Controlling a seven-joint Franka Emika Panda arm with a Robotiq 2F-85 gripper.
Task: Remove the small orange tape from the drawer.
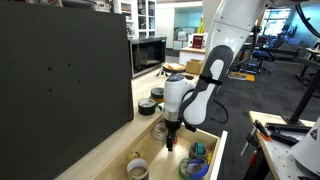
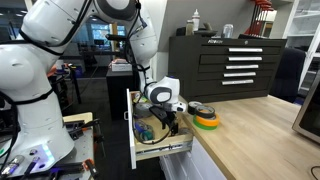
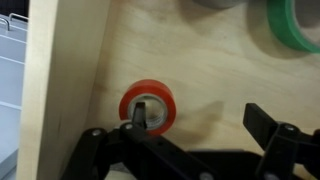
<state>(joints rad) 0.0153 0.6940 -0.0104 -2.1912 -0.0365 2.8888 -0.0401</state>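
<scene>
The small orange tape, a tiny orange-red ring, lies flat on the pale wood floor of the drawer, close to its side wall. My gripper is open and reaches down into the drawer; one finger stands inside the ring's hole and the other is well off to the side, clear of the tape. In both exterior views the gripper hangs low inside the pulled-out drawer. The tape is mostly hidden behind the gripper there.
A green roll and a grey roll lie further along in the drawer. Blue and green rolls and a clear roll sit at the drawer's near end. More rolls rest on the wooden countertop.
</scene>
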